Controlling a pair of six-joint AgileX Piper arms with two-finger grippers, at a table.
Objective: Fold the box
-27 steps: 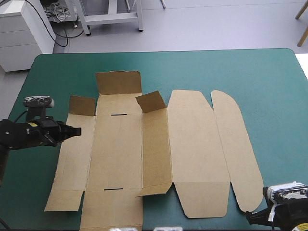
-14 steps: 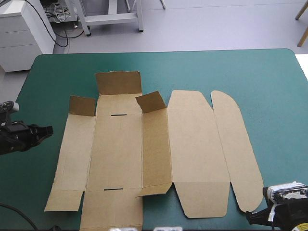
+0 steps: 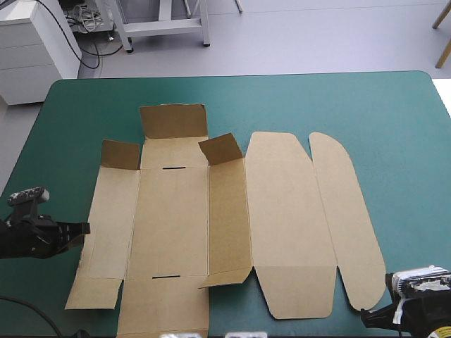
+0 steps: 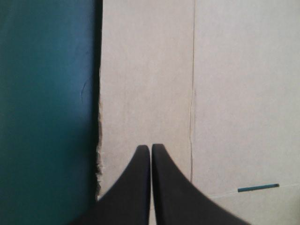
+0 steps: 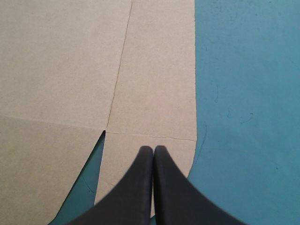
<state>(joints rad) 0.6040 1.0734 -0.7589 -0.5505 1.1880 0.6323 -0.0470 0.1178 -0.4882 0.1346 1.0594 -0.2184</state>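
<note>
The brown box lies as a flat cut sheet in the middle of the table. Three small flaps at its far end stand partly raised, the largest being the far flap. My left gripper is shut, its tip at the sheet's left edge toward the near end. In the left wrist view the gripper points over the box's left panel, with a slot off to one side. My right gripper is shut by the near tip of the rightmost rounded flap. Neither gripper holds any board.
Teal-green cover shows to the right of the sheet and beyond its far end. A narrower strip of cover runs along the table's left side. The sheet's near flaps reach close to the table's near edge.
My left arm drew back from the box's left panel to the table's left side. It then came nearer along that side, so its tip is back at the sheet's edge. The right arm and box are unmoved.
</note>
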